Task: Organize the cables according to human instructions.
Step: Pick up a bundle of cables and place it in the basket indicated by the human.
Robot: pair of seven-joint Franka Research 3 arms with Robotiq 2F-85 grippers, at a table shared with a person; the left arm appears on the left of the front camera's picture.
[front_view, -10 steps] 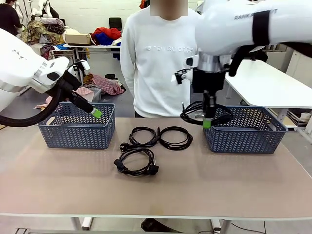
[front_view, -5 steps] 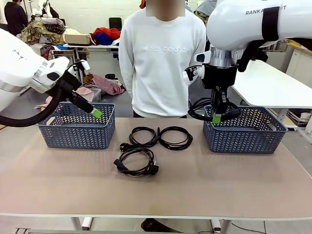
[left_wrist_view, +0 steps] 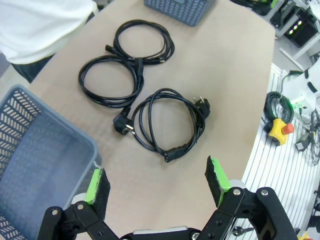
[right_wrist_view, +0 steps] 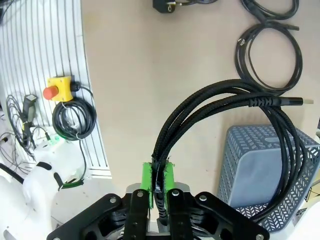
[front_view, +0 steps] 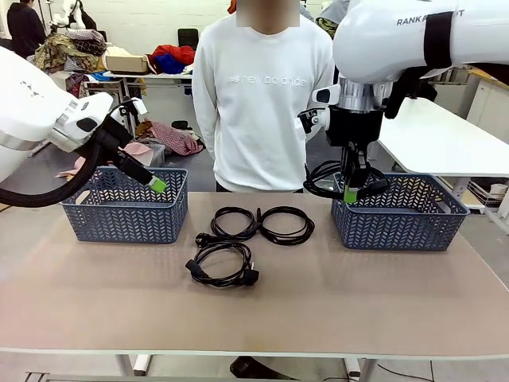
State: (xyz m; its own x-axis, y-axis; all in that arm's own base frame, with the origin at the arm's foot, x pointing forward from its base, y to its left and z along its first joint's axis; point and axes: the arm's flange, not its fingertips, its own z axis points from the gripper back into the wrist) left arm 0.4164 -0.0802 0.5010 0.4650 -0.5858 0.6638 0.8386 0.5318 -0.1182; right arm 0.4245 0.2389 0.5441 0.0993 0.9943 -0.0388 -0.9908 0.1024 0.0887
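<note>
Currently one coiled cable (front_view: 324,177) is hanging from the right gripper (front_view: 350,193), whose green pads are pressing together on a bundle of its strands. In the right wrist view the braided loop is fanning out from the pinch, part of it over the right basket (right_wrist_view: 250,170) and part over bare table (right_wrist_view: 130,100). From the front, the coil is dangling just above that basket's left rim, not yet inside. Three more loops are lying mid-table between the baskets: the far left cable (front_view: 233,223) and far right cable (front_view: 286,225), touching side by side, and the near cable (front_view: 223,265) just in front of them. The left gripper (front_view: 157,185) is hovering with fingers spread wide and nothing between them, by the left basket (front_view: 127,215). A person (front_view: 262,95) is standing at the far edge. Step in hand, as I read it: delivering this cable to the right basket. Next move is likely calling for a shift farther over the basket's interior so the loop clears the rim, then parting the pads.
</note>
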